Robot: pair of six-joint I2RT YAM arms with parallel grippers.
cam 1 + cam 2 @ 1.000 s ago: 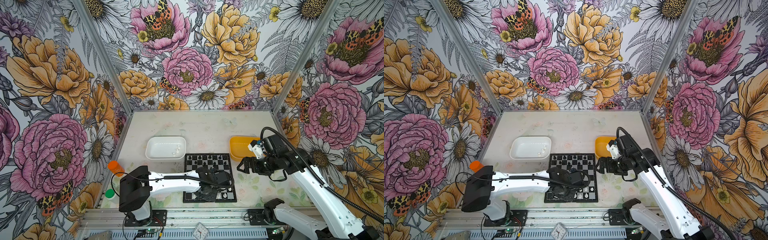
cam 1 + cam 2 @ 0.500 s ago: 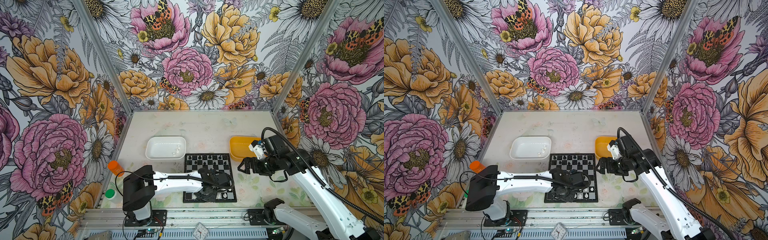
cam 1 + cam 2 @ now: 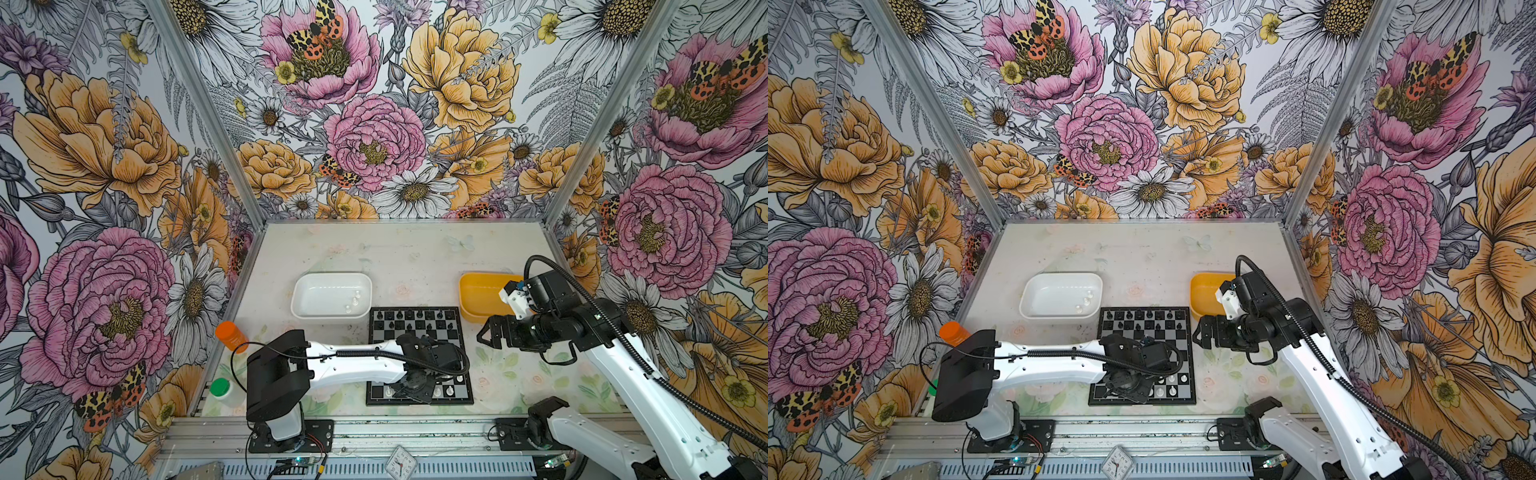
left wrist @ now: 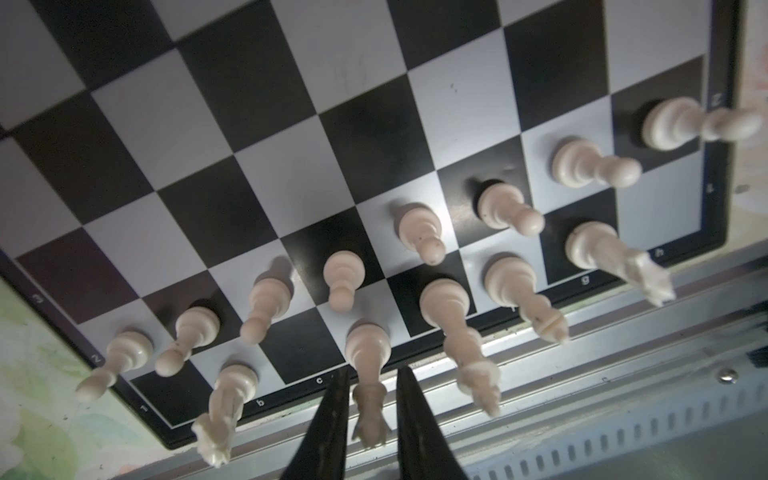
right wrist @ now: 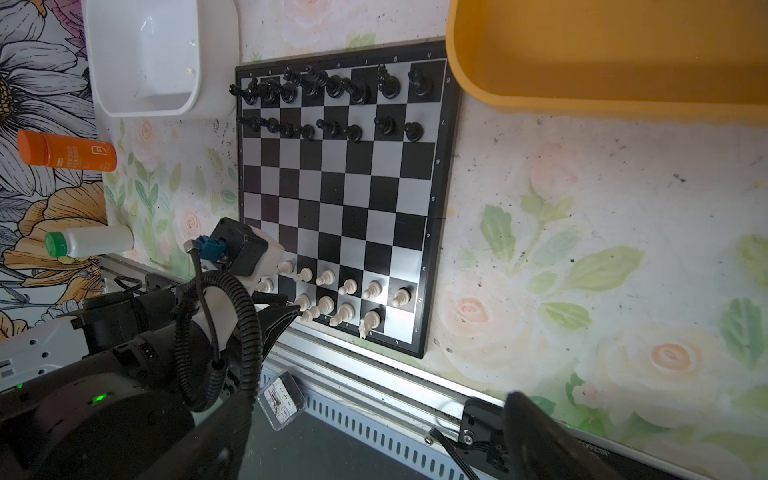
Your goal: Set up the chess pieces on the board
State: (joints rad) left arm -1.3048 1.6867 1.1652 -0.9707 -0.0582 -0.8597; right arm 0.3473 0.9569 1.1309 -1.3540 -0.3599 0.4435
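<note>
The board (image 3: 415,332) lies at the table's front centre. Black chess pieces (image 5: 332,89) fill its two far rows. White pieces (image 5: 345,291) stand in the two near rows. My left gripper (image 3: 409,388) is low over the near edge. In the left wrist view its fingers (image 4: 332,415) flank a white queen (image 4: 368,349) that stands on the back row, with a thin gap on each side, so the left gripper (image 4: 372,370) is open. My right gripper (image 3: 486,332) hangs wide open and holds nothing, just right of the board.
A white tray (image 3: 299,291) behind the board's left corner holds a few white pieces (image 3: 353,301). A yellow tray (image 3: 478,291) sits behind my right gripper. An orange bottle (image 3: 230,336) and a green-capped bottle (image 3: 222,388) lie at the left edge. A small clock (image 3: 401,461) rests on the front rail.
My left gripper's fingers have parted a little from the queen. The left arm has shifted slightly over the near rows. The right arm has held its place.
</note>
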